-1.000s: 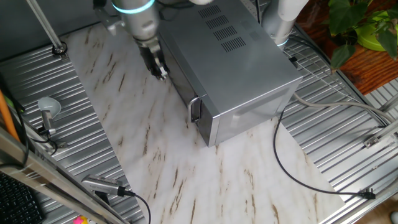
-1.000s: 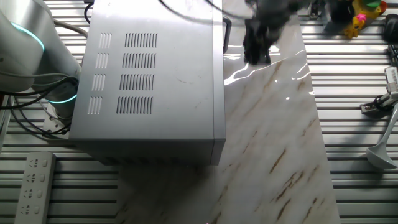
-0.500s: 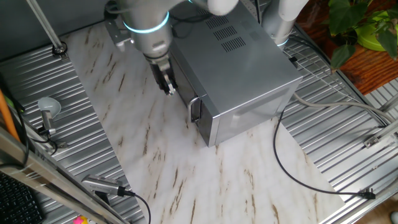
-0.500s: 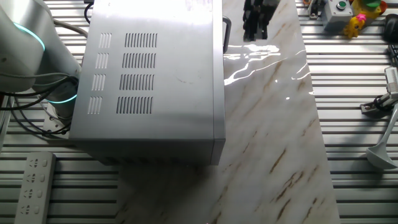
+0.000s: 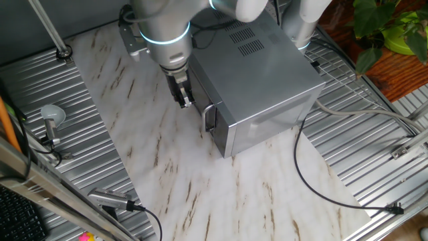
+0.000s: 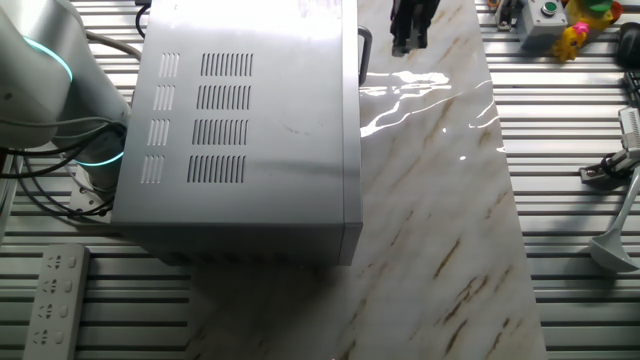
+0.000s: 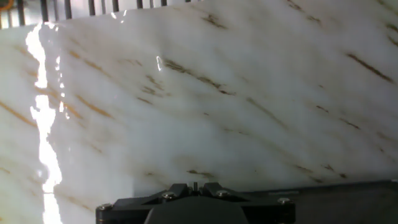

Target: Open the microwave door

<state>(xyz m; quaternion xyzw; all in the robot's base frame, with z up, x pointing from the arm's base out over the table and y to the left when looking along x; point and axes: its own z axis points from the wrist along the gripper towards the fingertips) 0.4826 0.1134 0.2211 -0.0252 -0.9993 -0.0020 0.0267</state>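
While the microwave door [image 5: 200, 97] sits flush in its frame on the side of the microwave [image 5: 257, 73] that faces the bare marble, we treat this as the approach to the handle, with the pull itself not yet begun. That handle [image 5: 209, 119] is a vertical silver bar at the door's near corner in one fixed view; in the other fixed view it shows as a dark loop [image 6: 365, 52] off the far end of the box's front edge. We have the tool [image 5: 184, 100] hanging fingers-down in front of the door, near the handle but apart from it, on the side toward the hinge. From the other fixed view the tool [image 6: 408, 40] stands out from the door face, with open marble between it and the bar.

The fingers are pressed together: both fixed views show one dark mass, and the hand view shows only marble and the dark base of the hand.

To do this well, we judge the fingers should slide along the door face until one hooks behind the bar, low enough to catch its middle. Then we pull outward in an arc about the hinge, not straight back, so the box does not skid on the glossy table [image 5: 174, 181].
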